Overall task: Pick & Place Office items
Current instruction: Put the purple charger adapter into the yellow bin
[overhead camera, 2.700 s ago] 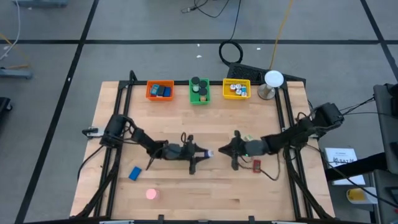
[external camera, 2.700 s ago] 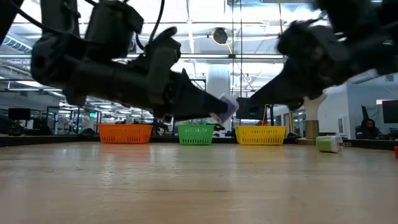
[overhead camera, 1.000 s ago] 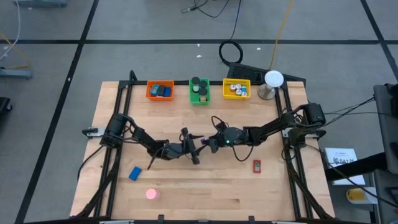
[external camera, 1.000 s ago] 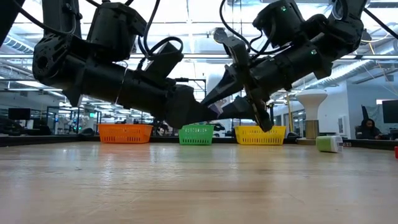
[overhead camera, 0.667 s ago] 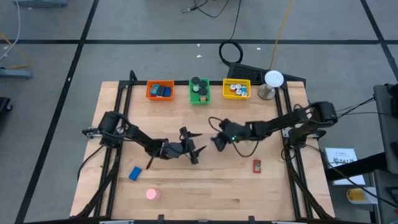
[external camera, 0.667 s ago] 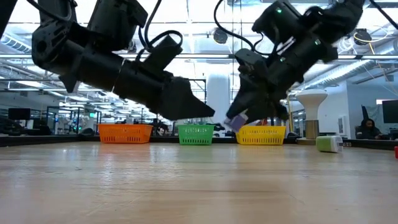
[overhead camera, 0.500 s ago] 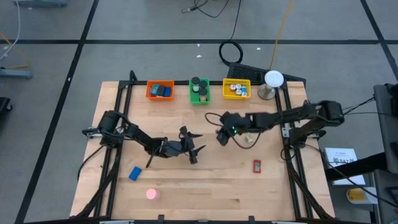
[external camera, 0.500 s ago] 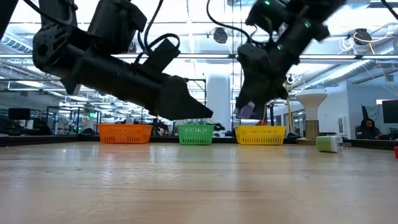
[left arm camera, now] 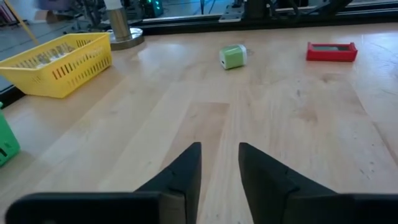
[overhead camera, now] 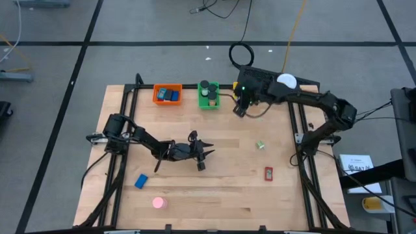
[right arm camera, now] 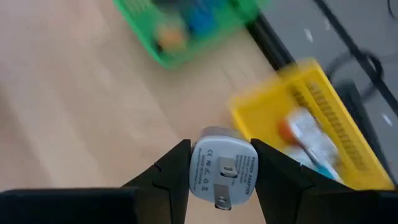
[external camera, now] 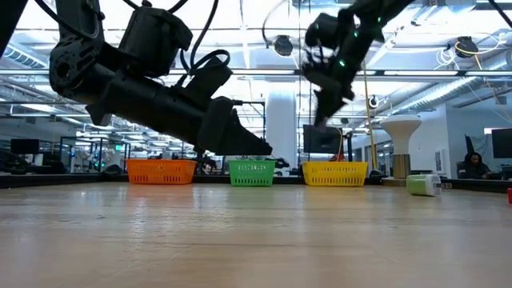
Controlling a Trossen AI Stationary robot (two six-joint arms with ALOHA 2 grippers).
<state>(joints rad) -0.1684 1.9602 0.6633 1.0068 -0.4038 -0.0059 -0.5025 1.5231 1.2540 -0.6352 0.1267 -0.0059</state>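
Note:
A white plug adapter (right arm camera: 221, 168) sits between the fingers of my right gripper (overhead camera: 238, 109), which is shut on it, raised near the table's far edge between the green bin (overhead camera: 208, 96) and the yellow bin (right arm camera: 323, 124). My left gripper (overhead camera: 207, 151) hovers low over the table's middle, open with nothing between its fingers (left arm camera: 186, 168). On the table top rest a small green piece (overhead camera: 259, 145), a red block (overhead camera: 268, 173), a blue block (overhead camera: 141, 181) and a pink round piece (overhead camera: 158, 203). My right gripper pinches the adapter's two opposite sides (right arm camera: 196, 163) between its two fingers (right arm camera: 174, 169). The adapter's pronged face is turned back toward the wrist. The fingers slant down from above. The adapter is lifted clear of the table, over the wood beside the yellow bin.
An orange bin (overhead camera: 168, 95), the green bin and the yellow bin stand in a row along the far edge, each holding small items. A white-domed stand (overhead camera: 286, 82) is at the far right. Dark frame rails (overhead camera: 118, 162) run along both sides of the table.
My right gripper has drawn the white adapter away from my left gripper at the table's middle. It has risen and swung toward the far edge, up to the yellow bin, rolling and tipping its fingers downward. My left gripper has stayed over the middle.

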